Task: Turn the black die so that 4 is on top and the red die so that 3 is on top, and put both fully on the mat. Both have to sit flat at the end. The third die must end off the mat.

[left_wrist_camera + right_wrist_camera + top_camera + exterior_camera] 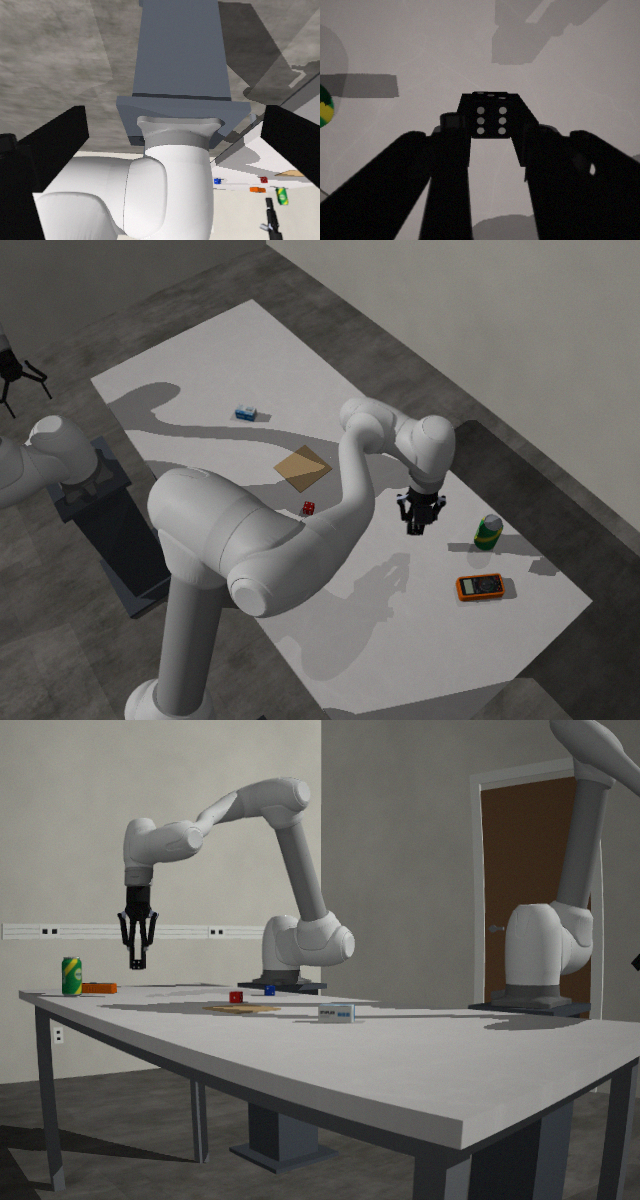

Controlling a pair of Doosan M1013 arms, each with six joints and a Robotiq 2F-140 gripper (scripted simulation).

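My right gripper (415, 528) (137, 962) is shut on the black die (491, 121), high above the table. A six-pip face of that die points at the right wrist camera. The red die (308, 508) (236, 996) (264, 179) rests on the table just off the tan mat (297, 472) (240, 1009) (292, 173); its top number is too small to read surely. The blue die (269, 990) (217, 181) is on the table off the mat, hidden in the top view. The mat has no die on it. My left gripper (32, 406) (174, 121) is open and empty, away from the table.
A green can (486, 534) (71, 976) (282, 196) (326, 112) stands near the right gripper. An orange multimeter (480, 587) (100, 988) (257, 189) lies beside it. A blue-and-white staples box (245, 413) (336, 1012) is on the mat's other side. The right arm spans the table in the top view.
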